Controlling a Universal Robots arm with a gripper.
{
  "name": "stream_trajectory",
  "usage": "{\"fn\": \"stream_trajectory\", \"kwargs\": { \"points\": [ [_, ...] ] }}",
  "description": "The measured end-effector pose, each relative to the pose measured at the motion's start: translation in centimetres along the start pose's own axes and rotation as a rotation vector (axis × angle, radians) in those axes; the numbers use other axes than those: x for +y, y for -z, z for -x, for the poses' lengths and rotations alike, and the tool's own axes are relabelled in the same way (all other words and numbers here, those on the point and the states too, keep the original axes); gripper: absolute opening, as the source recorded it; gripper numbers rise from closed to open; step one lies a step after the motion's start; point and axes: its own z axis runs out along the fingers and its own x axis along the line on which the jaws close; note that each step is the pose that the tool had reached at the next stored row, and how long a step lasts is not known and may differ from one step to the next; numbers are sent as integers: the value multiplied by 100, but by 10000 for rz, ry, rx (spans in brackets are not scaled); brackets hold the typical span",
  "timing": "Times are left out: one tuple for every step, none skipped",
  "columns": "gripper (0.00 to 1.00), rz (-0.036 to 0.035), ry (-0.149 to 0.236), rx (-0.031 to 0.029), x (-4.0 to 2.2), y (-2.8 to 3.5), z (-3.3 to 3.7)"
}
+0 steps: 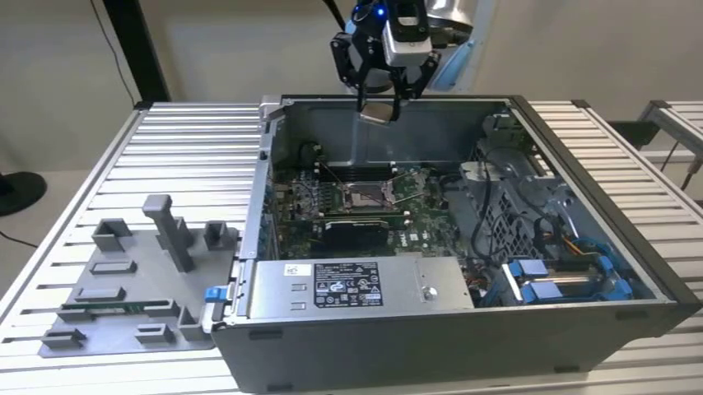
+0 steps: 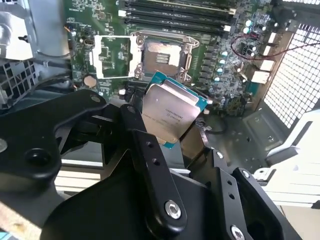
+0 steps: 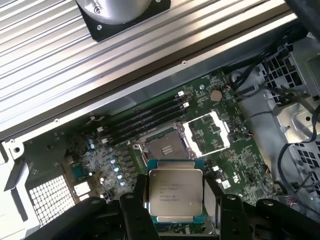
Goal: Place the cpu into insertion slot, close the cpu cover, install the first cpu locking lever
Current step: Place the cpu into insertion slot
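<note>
The cpu [image 1: 379, 113], a square silvery chip on a teal-edged board, hangs high above the open computer case, and my gripper [image 1: 379, 105] is shut on it. Both wrist views show the cpu [image 2: 170, 112] [image 3: 176, 195] pinched by its edges between the black fingers [image 2: 150, 150] [image 3: 137, 202]. Far below on the green motherboard lies the insertion slot [image 1: 361, 195] [image 2: 162, 55] [image 3: 162, 147], uncovered, with nothing in it. The cpu cover [image 2: 114, 56] [image 3: 207, 132], a silvery frame, lies folded open flat beside the slot. Thin lever wires stand up next to the slot.
The grey case [image 1: 615, 247] walls in the motherboard, with a power supply [image 1: 351, 284] at the front and cables and blue drive brackets [image 1: 561, 280] on the exterior view's right. Black memory slots [image 3: 145, 117] run behind the socket. A grey fixture tray [image 1: 132, 288] sits on the exterior view's left.
</note>
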Motion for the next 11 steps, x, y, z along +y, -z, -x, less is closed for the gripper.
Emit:
{"fn": "stream_trajectory", "kwargs": {
  "points": [
    [0, 3, -94, -8, 0, 0, 0],
    [0, 4, -183, -17, 0, 0, 0],
    [0, 6, -265, -23, 0, 0, 0],
    [0, 7, -356, -32, 0, 0, 0],
    [0, 10, -440, -40, 0, 0, 0],
    [0, 12, -525, -47, -1, 0, 0],
    [0, 13, -612, -54, -1, 0, 0],
    [0, 15, -699, -62, -1, 0, 0],
    [0, 16, -792, -70, -1, 0, 0],
    [0, 18, -887, -79, -1, 0, 0],
    [0, 20, -972, -87, -1, 0, 0]
  ]
}}
